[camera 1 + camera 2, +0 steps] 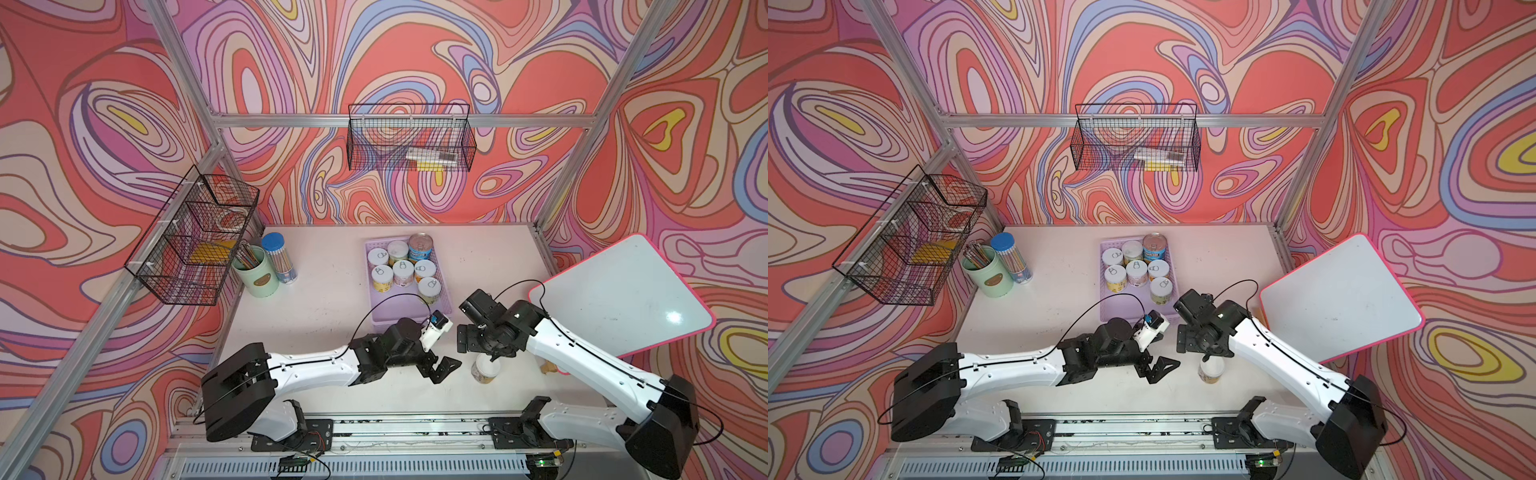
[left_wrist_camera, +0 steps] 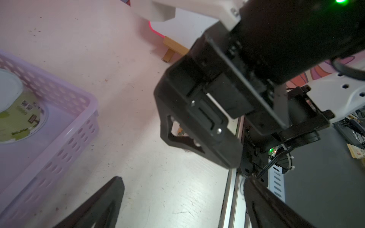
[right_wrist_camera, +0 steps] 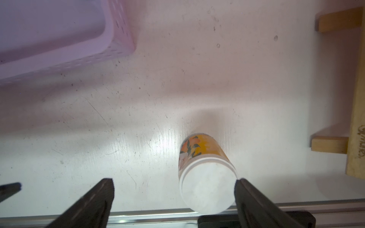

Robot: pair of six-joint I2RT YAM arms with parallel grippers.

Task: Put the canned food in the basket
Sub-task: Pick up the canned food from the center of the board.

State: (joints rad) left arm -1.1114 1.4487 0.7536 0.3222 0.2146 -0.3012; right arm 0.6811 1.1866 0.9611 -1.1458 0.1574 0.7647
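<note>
the lilac basket (image 1: 384,313) holds seven cans (image 1: 403,272) in both top views. the right wrist view shows the right gripper (image 3: 173,183) spread wide, the orange-label can (image 3: 205,189) upright on the table (image 3: 177,88) below its fingers (image 3: 94,201), ungripped. left gripper (image 2: 182,180) also spread, empty.

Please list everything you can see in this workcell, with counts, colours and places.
short cans: six, white-lidded, in basket
loose can: one, orange-labelled, on table below right jaws
tall can: one, blue, basket's far corner
basket: one, lilac, table centre
pen cup: one, mint, far left
pencil jar: one, blue-lidded, beside cup
wire baskets: two, black, on frame rails
whiteboard: one, pink-edged, right
left gripper: black, open, empty
right gripper: black, open
</note>
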